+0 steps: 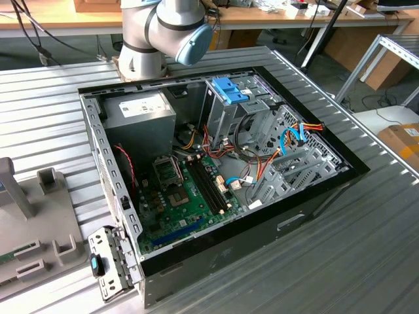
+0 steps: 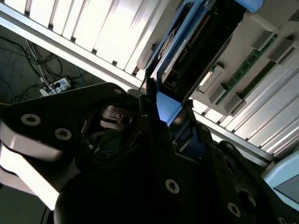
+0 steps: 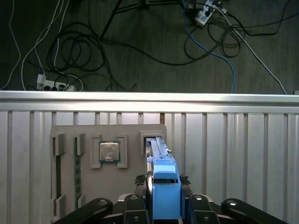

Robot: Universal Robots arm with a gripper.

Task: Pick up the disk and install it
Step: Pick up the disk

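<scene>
Here, the gripper (image 3: 166, 207) is clamped on the blue plastic end of the disk (image 3: 160, 161), its jaws pressed against either side of the rail in both wrist views. The disk stands on edge in a slot of the grey tray (image 3: 131, 133), just beside a pocket holding a square chip (image 3: 109, 151). Two memory sticks (image 3: 58, 175) lie in grooves farther along the same tray, which rests on a ribbed metal table (image 3: 243, 154). In the exterior view the tray sits at that view's left, apart from the open computer case (image 1: 262, 252). Inside the case, a silver cage (image 1: 226, 118) carries a blue latch (image 1: 230, 90), with loose cables (image 1: 291, 137) draped close beside it.

The hold looks narrow: only the plastic end is pinched, so the long, heavy body could sag or twist loose. A lift that is not straight along the slot would likely jam the disk against the tray's walls or drag the tray with it. A tilt toward the chip could knock it from its pocket. Near the cage, the cables seem placed to snag a rail.
</scene>
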